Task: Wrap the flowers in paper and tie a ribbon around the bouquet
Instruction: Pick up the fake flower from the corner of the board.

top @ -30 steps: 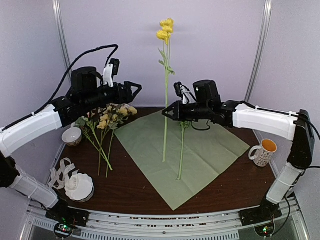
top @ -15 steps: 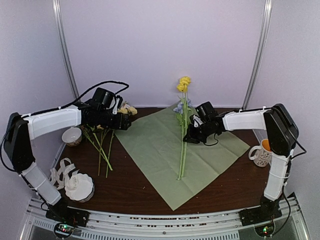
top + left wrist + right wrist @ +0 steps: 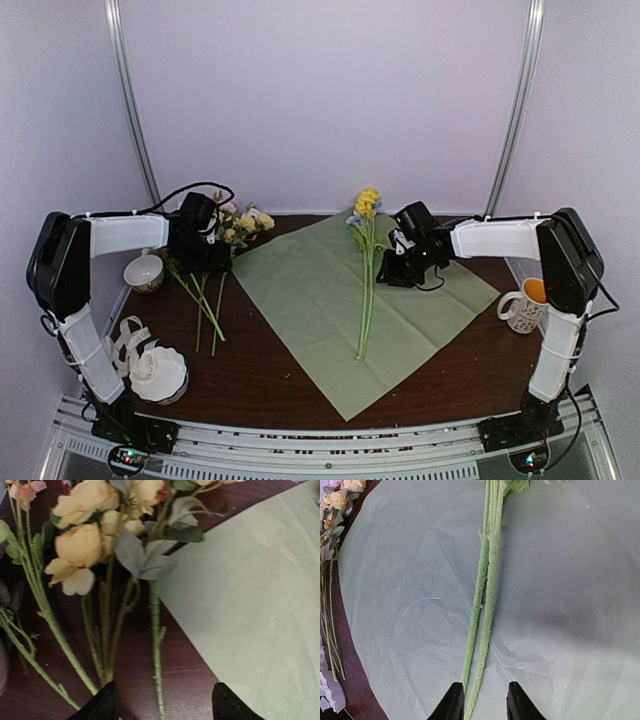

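Two flowers [image 3: 366, 270] with yellow and blue blossoms lie stems down on the sage green paper [image 3: 320, 310]. My right gripper [image 3: 378, 270] sits low over their upper stems. In the right wrist view its jaws [image 3: 482, 705] stand open, with both green stems [image 3: 485, 590] running loose between them on the paper [image 3: 395, 580]. A bunch of flowers [image 3: 215, 250] lies on the table left of the paper. My left gripper [image 3: 210, 258] is down over it, open [image 3: 165, 707], one thin stem [image 3: 156, 645] between its fingers, cream blossoms [image 3: 85, 545] ahead. The ribbon [image 3: 120, 345] lies curled at the front left. No bouquet is in view.
A white scalloped bowl [image 3: 160, 372] stands beside the ribbon at the front left. A small cup [image 3: 145, 272] sits behind it near the left arm. A patterned mug [image 3: 527, 303] stands at the right edge of the dark wooden table [image 3: 270, 385].
The right arm has lowered the yellow flower from upright to flat on the paper beside the other one and opened its jaws. The left arm has dropped down onto the flower bunch.
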`<state>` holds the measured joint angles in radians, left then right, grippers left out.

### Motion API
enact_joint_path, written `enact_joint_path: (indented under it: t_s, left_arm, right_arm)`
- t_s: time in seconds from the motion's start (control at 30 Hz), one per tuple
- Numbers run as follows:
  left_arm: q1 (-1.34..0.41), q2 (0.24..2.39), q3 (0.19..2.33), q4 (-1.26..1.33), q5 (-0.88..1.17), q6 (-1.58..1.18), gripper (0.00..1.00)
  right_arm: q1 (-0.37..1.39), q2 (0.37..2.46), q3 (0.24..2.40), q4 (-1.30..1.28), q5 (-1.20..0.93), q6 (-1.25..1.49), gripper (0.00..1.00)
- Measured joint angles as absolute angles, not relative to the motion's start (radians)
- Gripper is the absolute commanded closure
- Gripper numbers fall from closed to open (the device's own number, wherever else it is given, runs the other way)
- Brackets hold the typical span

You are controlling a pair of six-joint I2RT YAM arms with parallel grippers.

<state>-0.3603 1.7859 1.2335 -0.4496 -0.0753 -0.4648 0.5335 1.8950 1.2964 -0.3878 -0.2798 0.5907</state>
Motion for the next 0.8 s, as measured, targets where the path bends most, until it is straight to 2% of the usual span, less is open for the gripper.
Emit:
enact_joint_path:
  t_s: [0.17, 0.3, 0.6, 0.67, 0.8]
  left_arm:
    - [-0.268, 1.789, 1.235, -0.463, -0.134, -0.453, 0.64]
    - [-0.245, 1.826, 1.250, -0.474, -0.130, -0.442, 0.69]
    - [-0.244, 1.917, 1.269, -0.496, -0.125, -0.430, 0.66]
    - [-0.243, 1.930, 1.279, -0.496, -0.128, -0.428, 0.74]
    - [-0.243, 1.952, 1.298, -0.499, -0.126, -0.424, 0.98]
  right_arm:
    - [0.552, 1.826, 1.297, -0.413, -0.235, 0.562, 0.68]
    - [0.573, 1.808, 1.301, -0.417, -0.224, 0.545, 0.68]
    - [0.582, 1.808, 1.301, -0.440, -0.216, 0.522, 0.68]
    - [0.582, 1.808, 1.301, -0.442, -0.215, 0.521, 0.68]
    - [0.582, 1.808, 1.301, -0.445, -0.215, 0.520, 0.68]
